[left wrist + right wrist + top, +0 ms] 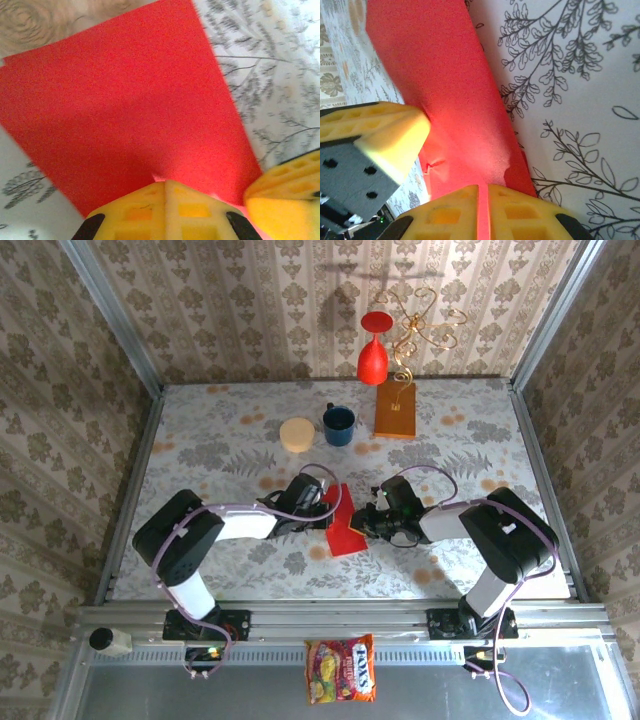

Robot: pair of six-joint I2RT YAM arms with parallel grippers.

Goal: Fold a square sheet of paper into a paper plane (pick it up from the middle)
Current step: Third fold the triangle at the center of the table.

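The square sheet of paper [347, 527] is bright red and stands creased between my two grippers near the middle of the table. In the left wrist view the sheet of paper [125, 95] spreads away from my left gripper [166, 183], whose yellow jaws are pressed together on its near edge. In the right wrist view the sheet of paper [445, 85] runs as a folded band into my right gripper [482, 188], and a thin red strip shows between its jaws. My left gripper [322, 508] and right gripper [371, 519] face each other across the sheet, fingertips close.
At the back stand a red goblet vase [372, 358], a gold wire ornament [420, 325] and an orange-brown block [395, 410]. A blue mug [338, 424] and a cream disc [296, 434] sit mid-table. A candy bag [341, 668] lies below the near rail.
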